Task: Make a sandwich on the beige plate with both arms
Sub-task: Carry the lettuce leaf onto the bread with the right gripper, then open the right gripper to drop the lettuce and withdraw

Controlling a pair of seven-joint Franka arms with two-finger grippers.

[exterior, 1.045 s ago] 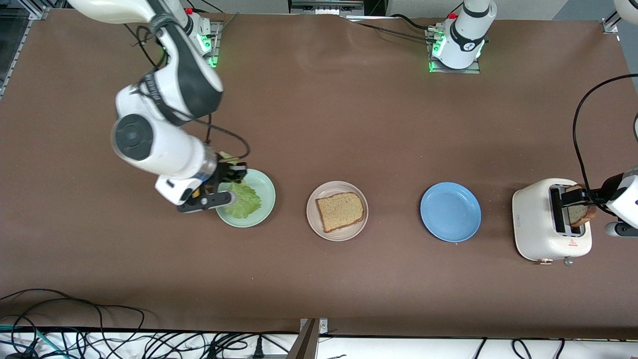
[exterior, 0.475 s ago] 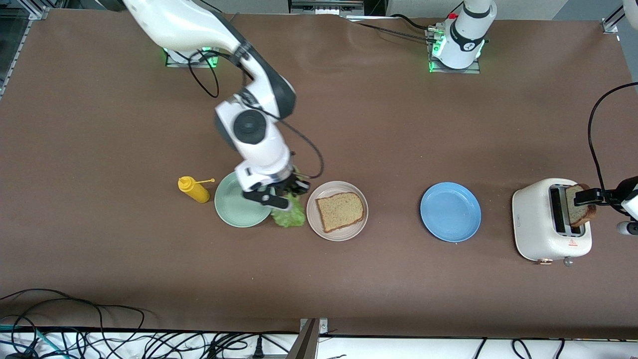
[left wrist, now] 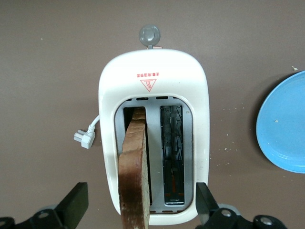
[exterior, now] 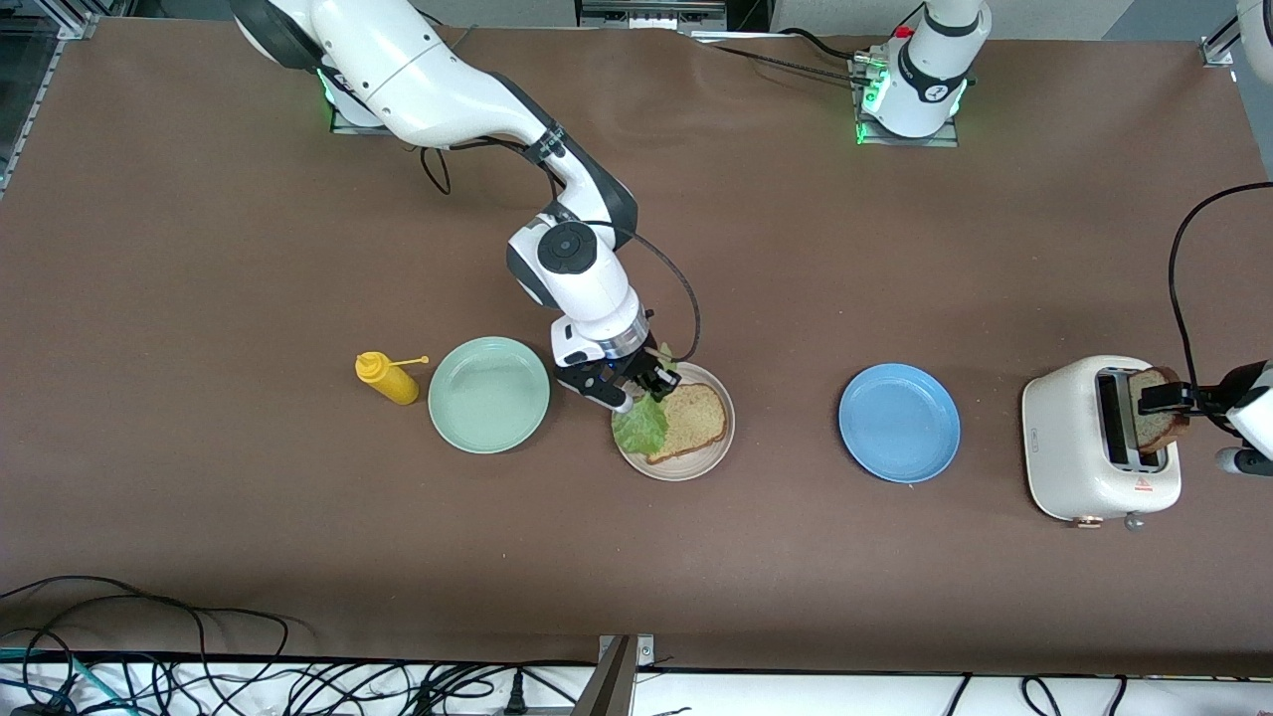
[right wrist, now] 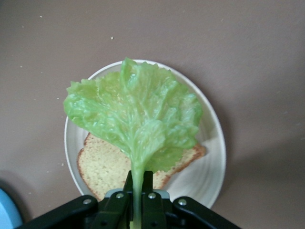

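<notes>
Brown tabletop all over, with three plates lined up across the middle. The beige plate (exterior: 718, 452) is sat between a mint-green plate (exterior: 488, 394) and a blue plate (exterior: 899, 423), and a slice of bread (exterior: 691, 420) is laid flat on it. A yellow squeeze bottle (exterior: 387, 377) is parked just beside the green plate, toward the right arm's end.

The right gripper (exterior: 631, 383) is held over the rim of the beige plate, fingers clamped on the stem of a lettuce leaf (right wrist: 138, 124). The leaf is fanned out from the fingertips, dangling over the bread and part of the plate.

At the left arm's end, a white toaster (left wrist: 152, 83) is seen with a second bread slice (left wrist: 133, 176) poking up out of one slot. The left gripper (left wrist: 138, 210) is hung over the toaster, its fingers spread wide either side of that slice, not touching it as far as can be seen.
</notes>
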